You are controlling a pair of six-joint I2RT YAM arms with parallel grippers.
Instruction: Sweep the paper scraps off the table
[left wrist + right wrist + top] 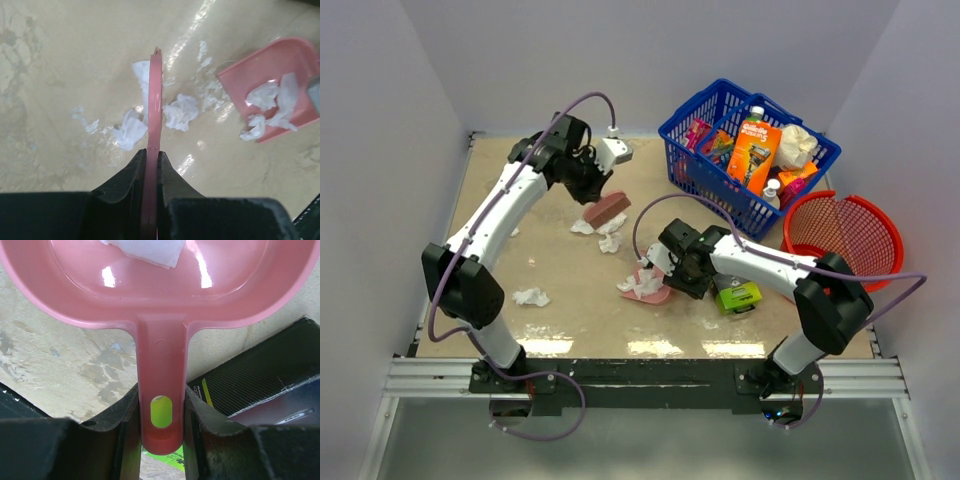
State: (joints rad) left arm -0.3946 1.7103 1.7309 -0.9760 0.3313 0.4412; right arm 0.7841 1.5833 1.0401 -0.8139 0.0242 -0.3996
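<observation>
My left gripper is shut on a thin pink brush, held edge-down at the back middle of the table. Paper scraps lie on both sides of it; another is on its left. My right gripper is shut on the handle of the pink dustpan, which holds several scraps. One loose scrap lies at the near left, a small one near the front right.
A blue basket full of packaged goods stands at the back right, a red mesh basket beside it. A green and black box lies right under my right wrist. White walls close in the table.
</observation>
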